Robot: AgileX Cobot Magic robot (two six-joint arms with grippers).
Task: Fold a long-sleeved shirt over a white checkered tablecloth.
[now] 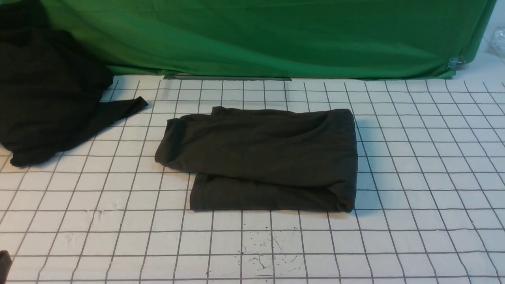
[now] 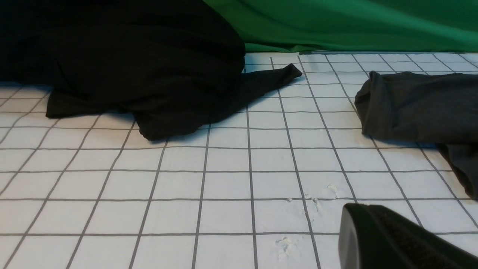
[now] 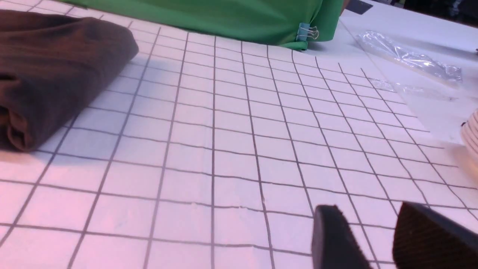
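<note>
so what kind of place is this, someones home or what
Probably a staged robot test bench, not a home: a white checkered tablecloth marked like a reference grid, a green backdrop cloth held by a binder clip, and a folded long-sleeved shirt laid out centrally.

charcoal shirt (image 1: pixel 268 154), white checkered tablecloth (image 1: pixel 414 189)

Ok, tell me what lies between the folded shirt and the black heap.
Only bare white checkered tablecloth separates the long-sleeved shirt from the black garment heap; the front view shows it.
</note>
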